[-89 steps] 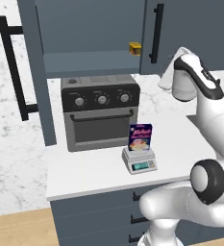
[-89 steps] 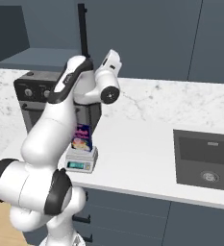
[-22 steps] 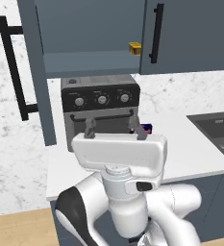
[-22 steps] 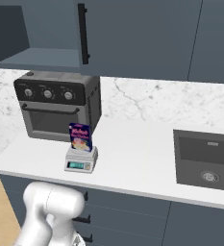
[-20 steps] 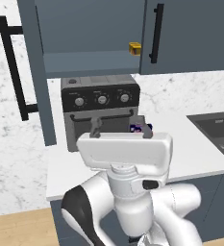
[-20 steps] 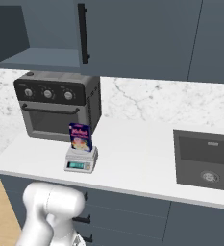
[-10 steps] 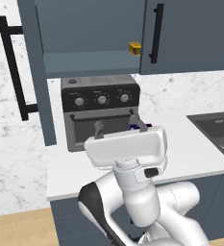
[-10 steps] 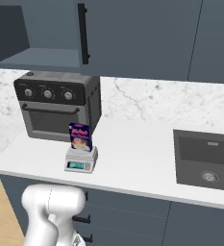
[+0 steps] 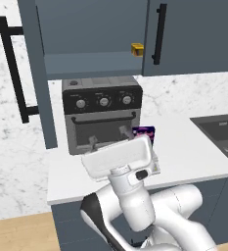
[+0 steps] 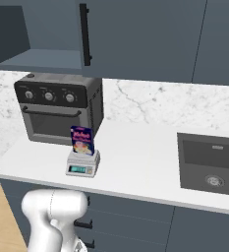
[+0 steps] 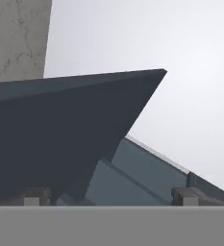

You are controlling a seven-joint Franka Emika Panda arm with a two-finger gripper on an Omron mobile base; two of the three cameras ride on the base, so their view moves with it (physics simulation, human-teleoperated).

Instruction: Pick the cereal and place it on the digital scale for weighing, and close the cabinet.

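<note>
The cereal (image 10: 82, 140), a dark blue box with pink lettering, stands upright on the digital scale (image 10: 82, 166) on the counter in front of the toaster oven. In the left base view only the box's top (image 9: 146, 132) shows behind my hand. The cabinet (image 9: 193, 34) has its left door (image 9: 35, 83) swung out, and its right door is closed. My gripper (image 9: 108, 136) is open and holds nothing; it points upward in front of the oven, apart from the cereal. In the hand view the gripper (image 11: 111, 197) looks up at the underside of the cabinet (image 11: 60, 129).
A black-and-grey toaster oven (image 9: 102, 113) sits under the open cabinet. A tiny yellow-orange object (image 9: 137, 48) lies on the cabinet shelf. The open door's long black handle (image 9: 10, 68) sticks out at the left. A sink (image 10: 209, 162) is set in the counter at the right.
My hand has tilted and drifted a little to the left in front of the oven, uncovering more of the cereal. Earlier, the arm was raised at the right. Cereal and scale have not moved.
</note>
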